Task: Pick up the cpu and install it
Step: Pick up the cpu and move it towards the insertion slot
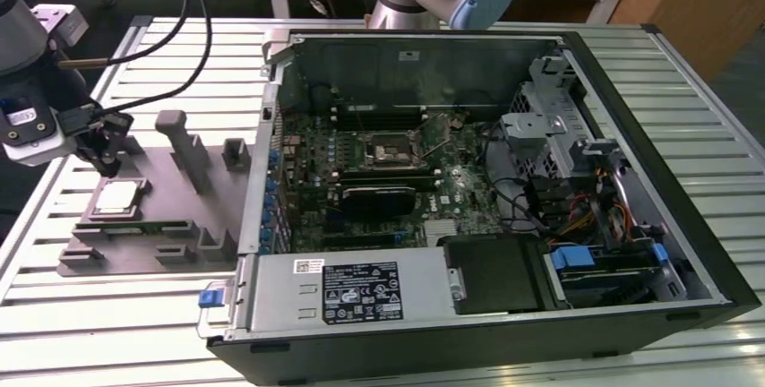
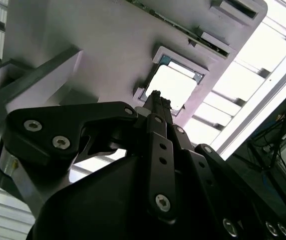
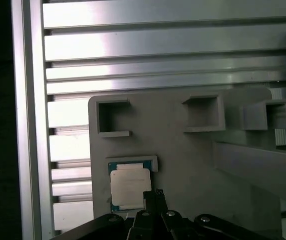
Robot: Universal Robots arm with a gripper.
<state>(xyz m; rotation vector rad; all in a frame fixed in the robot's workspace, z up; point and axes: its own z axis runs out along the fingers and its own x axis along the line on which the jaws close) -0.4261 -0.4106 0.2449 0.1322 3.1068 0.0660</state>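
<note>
I'm hovering the gripper (image 1: 106, 165), clenched on nothing, just above the cpu (image 1: 116, 197), which is lying in the grey fixture tray (image 1: 167, 248) at the exterior view's left. I'm judging this the pick-up approach; grasping calls for parting the jaws around the chip's edges.

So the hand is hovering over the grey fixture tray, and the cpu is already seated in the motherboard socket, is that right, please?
Not quite: the cpu lies in its recess on the grey fixture tray, beneath the hand, not in the motherboard socket, which looks empty. The exterior view shows this; the rest is right.
</note>
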